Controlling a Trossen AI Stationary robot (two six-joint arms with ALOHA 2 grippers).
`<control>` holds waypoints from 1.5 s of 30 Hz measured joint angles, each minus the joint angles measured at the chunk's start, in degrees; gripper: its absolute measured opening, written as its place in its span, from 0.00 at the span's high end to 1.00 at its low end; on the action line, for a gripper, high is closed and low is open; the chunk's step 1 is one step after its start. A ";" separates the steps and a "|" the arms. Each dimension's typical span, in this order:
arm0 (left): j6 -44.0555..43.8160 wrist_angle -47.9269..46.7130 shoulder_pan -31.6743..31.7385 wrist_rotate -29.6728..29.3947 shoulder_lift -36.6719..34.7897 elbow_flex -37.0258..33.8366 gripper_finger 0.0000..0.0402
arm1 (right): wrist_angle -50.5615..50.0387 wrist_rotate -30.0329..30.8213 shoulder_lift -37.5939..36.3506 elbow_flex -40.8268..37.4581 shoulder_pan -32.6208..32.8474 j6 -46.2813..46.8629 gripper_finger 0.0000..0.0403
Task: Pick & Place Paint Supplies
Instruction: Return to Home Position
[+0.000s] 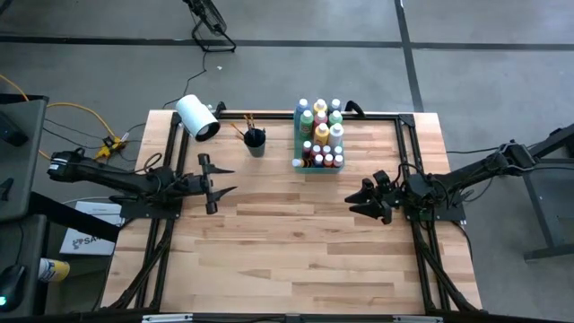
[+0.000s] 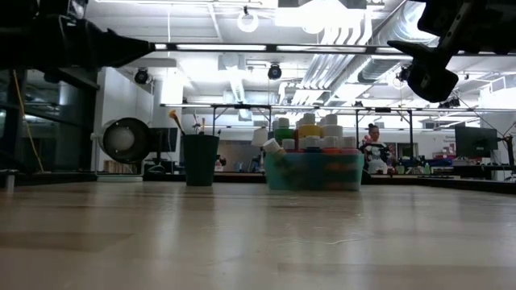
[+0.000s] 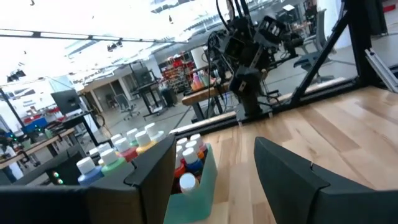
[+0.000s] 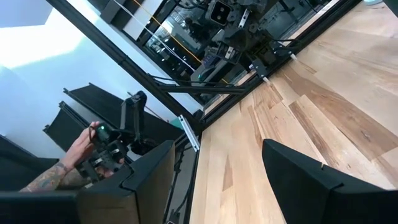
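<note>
Several small paint bottles point(image 1: 320, 135) with white caps stand upright in a translucent green tray point(image 1: 300, 164) at the table's far middle; the low view shows the bottles point(image 2: 310, 133) and the tray point(image 2: 313, 171) too. Thin paintbrushes point(image 1: 244, 124) stick out of a dark cup point(image 1: 256, 141) left of the tray. My left gripper point(image 1: 229, 179) hovers open at the table's left, its fingers pointing toward the right, with the tray point(image 3: 202, 186) ahead of it. My right gripper point(image 1: 357, 199) hovers open at the right, nearer than the tray, with nothing between its fingers point(image 4: 292, 180).
A large white cylinder point(image 1: 197, 117) lies at the far left corner, left of the cup point(image 2: 200, 159). Black frame rails point(image 1: 408, 144) run along the table's sides and far edge. Bare wood point(image 1: 287, 251) fills the middle and near part. A person's hand point(image 4: 74, 152) holds a device beyond the table.
</note>
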 joint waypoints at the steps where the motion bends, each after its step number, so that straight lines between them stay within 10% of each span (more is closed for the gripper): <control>1: 0.00 -1.13 0.00 0.00 -1.33 -0.41 0.47 | 0.00 -0.02 0.00 0.00 0.00 0.00 0.41; 23: 10.61 -50.93 0.02 -5.50 -28.51 3.41 0.47 | -1.14 -0.02 0.00 0.00 0.00 -0.02 0.41; 45: 12.33 -58.45 0.02 -6.10 -30.40 5.53 0.47 | -2.79 -0.02 -8.61 -2.37 -0.01 -0.04 0.41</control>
